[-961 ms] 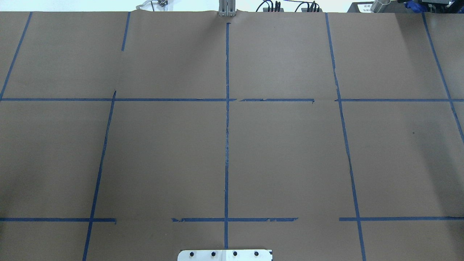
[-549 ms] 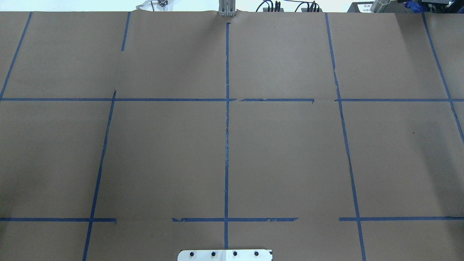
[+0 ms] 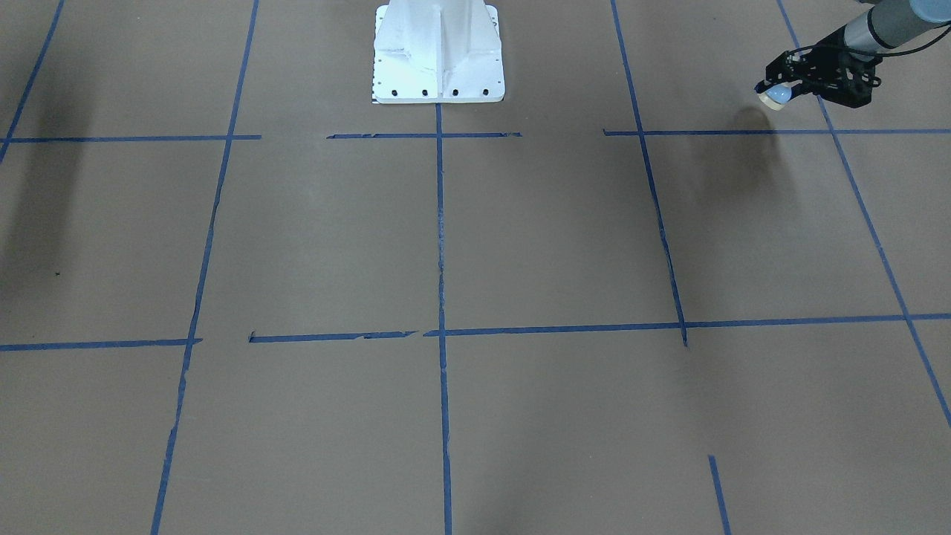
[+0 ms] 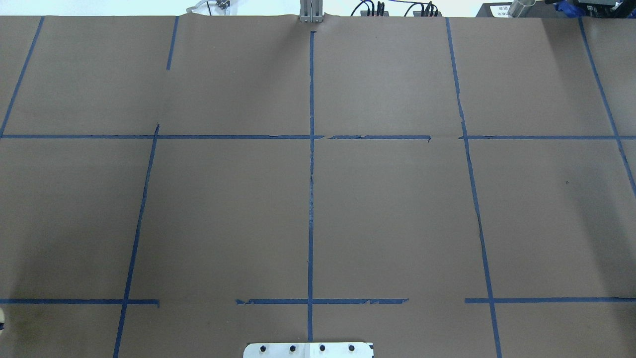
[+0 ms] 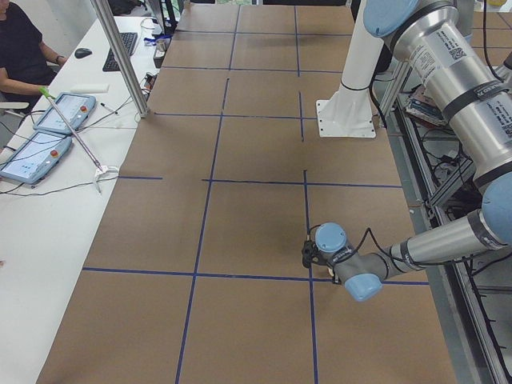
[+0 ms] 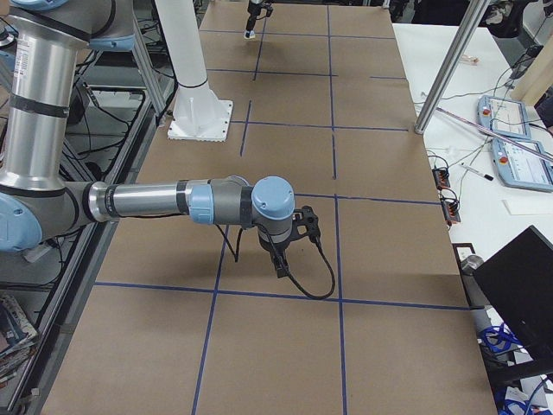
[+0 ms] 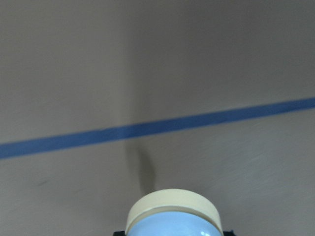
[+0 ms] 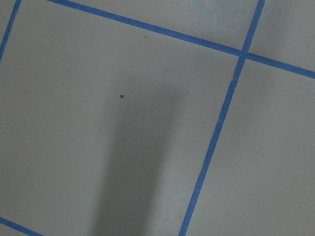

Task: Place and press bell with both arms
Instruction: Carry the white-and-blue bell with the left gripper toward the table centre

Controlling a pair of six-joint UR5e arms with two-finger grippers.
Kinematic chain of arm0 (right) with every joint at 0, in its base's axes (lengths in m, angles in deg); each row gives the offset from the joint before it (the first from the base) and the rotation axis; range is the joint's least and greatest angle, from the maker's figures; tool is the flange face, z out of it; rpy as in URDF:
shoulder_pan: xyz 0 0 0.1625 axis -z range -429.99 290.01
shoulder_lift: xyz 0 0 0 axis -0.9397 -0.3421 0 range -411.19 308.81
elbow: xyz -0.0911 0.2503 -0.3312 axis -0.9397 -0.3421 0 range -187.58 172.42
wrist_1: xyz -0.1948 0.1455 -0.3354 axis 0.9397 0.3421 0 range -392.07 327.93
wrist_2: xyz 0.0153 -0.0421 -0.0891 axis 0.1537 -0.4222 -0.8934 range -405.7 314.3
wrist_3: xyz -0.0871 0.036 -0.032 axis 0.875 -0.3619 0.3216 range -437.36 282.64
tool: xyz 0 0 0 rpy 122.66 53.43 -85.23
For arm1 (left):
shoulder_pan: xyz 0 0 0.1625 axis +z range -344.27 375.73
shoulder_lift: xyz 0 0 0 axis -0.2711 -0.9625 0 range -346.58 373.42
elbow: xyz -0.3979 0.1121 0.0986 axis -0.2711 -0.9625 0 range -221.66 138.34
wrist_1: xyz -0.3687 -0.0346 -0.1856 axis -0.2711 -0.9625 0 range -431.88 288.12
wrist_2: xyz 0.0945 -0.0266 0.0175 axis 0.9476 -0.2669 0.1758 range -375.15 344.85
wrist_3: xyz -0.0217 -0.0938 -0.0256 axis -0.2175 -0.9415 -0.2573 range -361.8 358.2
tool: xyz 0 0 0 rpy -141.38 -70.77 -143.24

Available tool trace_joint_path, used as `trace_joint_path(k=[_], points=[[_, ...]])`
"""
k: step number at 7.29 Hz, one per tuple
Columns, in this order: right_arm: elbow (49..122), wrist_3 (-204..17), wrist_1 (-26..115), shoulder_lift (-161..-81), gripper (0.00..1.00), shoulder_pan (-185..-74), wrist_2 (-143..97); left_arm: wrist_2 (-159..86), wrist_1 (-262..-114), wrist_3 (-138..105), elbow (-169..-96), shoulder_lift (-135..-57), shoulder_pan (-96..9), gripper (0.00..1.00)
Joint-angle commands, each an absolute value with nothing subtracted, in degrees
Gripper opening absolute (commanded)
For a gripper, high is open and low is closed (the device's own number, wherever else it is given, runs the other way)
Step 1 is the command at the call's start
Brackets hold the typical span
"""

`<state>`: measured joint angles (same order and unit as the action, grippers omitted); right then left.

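Observation:
My left gripper (image 3: 781,88) is shut on the bell (image 3: 777,95), a light-blue dome with a cream base ring, and holds it above the brown table near my left side, with its shadow below. In the left wrist view the bell (image 7: 172,219) fills the bottom centre, over a blue tape line (image 7: 157,128). A cream sliver of the bell (image 4: 1,315) shows at the overhead view's left edge. My right gripper (image 6: 281,262) shows only in the exterior right view, pointing down over the table; it is open.
The white pedestal base (image 3: 438,52) stands at the table's robot side. Blue tape lines (image 4: 311,174) form a grid on the brown table cover. An operators' table with tablets (image 5: 48,128) and a metal post (image 5: 120,56) stand across the table.
A cream sliver of the bell and a shadow have come into the overhead view at its lower left edge. Nothing else has changed there.

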<state>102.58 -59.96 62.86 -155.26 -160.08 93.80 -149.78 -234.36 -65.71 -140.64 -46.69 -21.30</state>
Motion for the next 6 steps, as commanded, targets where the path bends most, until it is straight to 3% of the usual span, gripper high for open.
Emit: trace_joint_path(k=[1,4,6], points=[[102.63,-60.05,62.85,-155.07,1.00,-160.08,93.87,-151.73,-231.78,-72.36,-145.61,-54.49,-25.10,0.01],[102.45,-60.22,62.85,-154.98,1.00,-160.08,93.87,-151.13,-199.44,-72.29,-146.34,-83.78,-31.03,0.01],[102.37,-60.22,62.85,-154.90,1.00,-160.08,93.78,-146.75,-181.84,-72.38,-141.27,-102.58,-28.41,0.01]])
